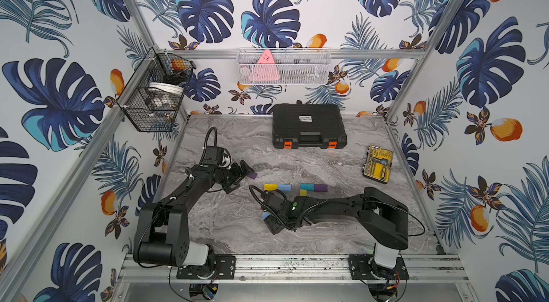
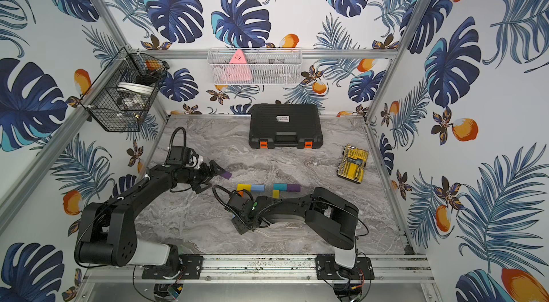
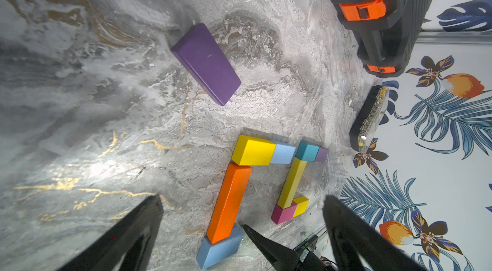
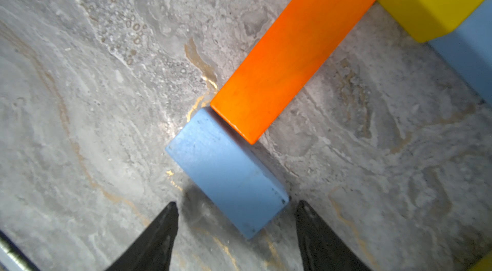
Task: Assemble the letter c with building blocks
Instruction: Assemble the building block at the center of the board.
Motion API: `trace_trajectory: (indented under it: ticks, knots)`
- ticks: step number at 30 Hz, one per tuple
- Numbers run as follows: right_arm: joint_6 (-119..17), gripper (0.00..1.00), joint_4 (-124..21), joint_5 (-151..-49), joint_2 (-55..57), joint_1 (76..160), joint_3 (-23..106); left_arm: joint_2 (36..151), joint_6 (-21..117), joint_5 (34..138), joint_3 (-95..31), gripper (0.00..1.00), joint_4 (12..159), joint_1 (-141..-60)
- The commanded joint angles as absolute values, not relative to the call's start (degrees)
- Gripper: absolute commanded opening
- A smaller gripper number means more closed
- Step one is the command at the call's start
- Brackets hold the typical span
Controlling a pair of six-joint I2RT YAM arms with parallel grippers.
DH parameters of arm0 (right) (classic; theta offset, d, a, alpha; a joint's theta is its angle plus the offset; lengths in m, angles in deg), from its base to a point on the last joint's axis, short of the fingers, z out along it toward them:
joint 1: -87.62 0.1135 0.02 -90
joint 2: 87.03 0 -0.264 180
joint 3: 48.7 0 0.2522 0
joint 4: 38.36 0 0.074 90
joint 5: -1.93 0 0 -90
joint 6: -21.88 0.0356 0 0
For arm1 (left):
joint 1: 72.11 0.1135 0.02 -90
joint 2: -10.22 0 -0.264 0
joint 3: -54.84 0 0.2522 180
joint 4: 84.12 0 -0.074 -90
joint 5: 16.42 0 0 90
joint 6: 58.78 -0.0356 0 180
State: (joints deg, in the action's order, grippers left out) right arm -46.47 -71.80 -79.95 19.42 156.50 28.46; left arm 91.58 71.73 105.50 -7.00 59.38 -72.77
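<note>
Both jaws open and empty

Near, the right jaws hang half open, the small light blue wooden block's [image 4: 226, 173] end between them, touching the long orange block [image 4: 295, 54]. Farther left, the wide-open left jaws face the slanted flat purple block [image 3: 206, 63].

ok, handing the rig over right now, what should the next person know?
Left hand: open, empty, near the loose purple block.
Right hand: open, fingertips either side of the lower light blue block, not gripping it.
Done: one C of five blocks, built on the long yellow block. The other C has the yellow block, upper light blue block, orange block and the lower light blue block touching the orange end.
To do: probably add the loose purple block to finish the lower arm.
</note>
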Motion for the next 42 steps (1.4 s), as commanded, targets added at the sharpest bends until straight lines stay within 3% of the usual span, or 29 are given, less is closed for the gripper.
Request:
trace_trajectory:
  ticks: [1,42]
  knots:
    - [-45.9,0.75,-74.7,-79.2,19.9,156.4,29.0,91.5,72.0,106.2,-7.0,0.99,59.9,-72.6]
    - [-46.1,0.74,-75.2,-76.7,22.1,155.8,29.7,92.0,71.7,106.2,-7.4,0.99,59.7,-72.6]
